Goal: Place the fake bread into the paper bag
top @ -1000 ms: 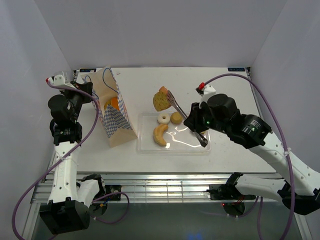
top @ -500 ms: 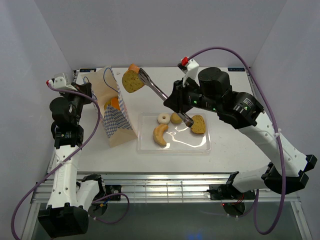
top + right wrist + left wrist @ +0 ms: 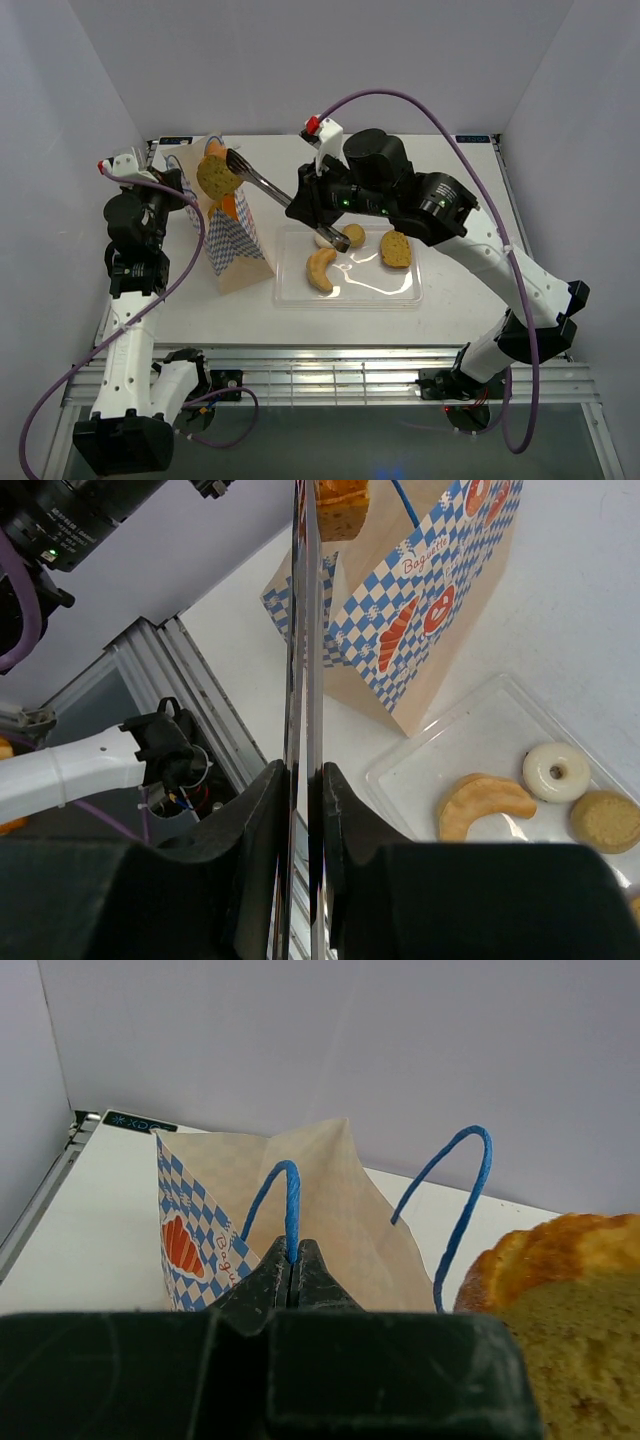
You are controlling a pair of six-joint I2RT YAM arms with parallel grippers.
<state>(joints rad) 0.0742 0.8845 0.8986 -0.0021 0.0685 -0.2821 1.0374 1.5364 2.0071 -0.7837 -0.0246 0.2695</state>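
Since 0.5 s ago R arm has swung leftward, so tips of R gripper's tongs + the toast slice (image 3: 214,180), then off to the right of the paper bag (image 3: 238,248), now hang over the bag's open mouth. L arm, bag & tray contents same as before.

R gripper: holds metal tongs, their tips clamped on toast slice's upper edge. Slice hangs just below/left of the tips. Can't tell if its lower edge is past the bag rim. Orange piece (image 3: 229,207) already inside bag, under the tips.

L gripper (image 3: 294,1263): jaws together, pinching the near blue cord handle (image 3: 290,1200) of the bag. 2nd handle (image 3: 462,1190) stands free just beyond the tips, to the right. Toast fills lower right of L wrist view, close beside this gripper.

Writing: bag's chequered side, beside the tongs in R wrist view, reads "Baguette" (image 3: 428,555) in script, w/ orange loaf marks (image 3: 400,630) under it. L wrist view shows an orange mark + small script beside it, too small to read. Dark sticker (image 3: 139,1122) at far edge of table (image 3: 450,180), beyond L gripper: pale chars, not legible.

Back from the tongs' tips, toward R wrist: clear tray (image 3: 400,292) w/ pale crescent (image 3: 320,270), white ring (image 3: 555,770), small bun (image 3: 353,235), 2nd toast slice (image 3: 396,248). All apart from bag.
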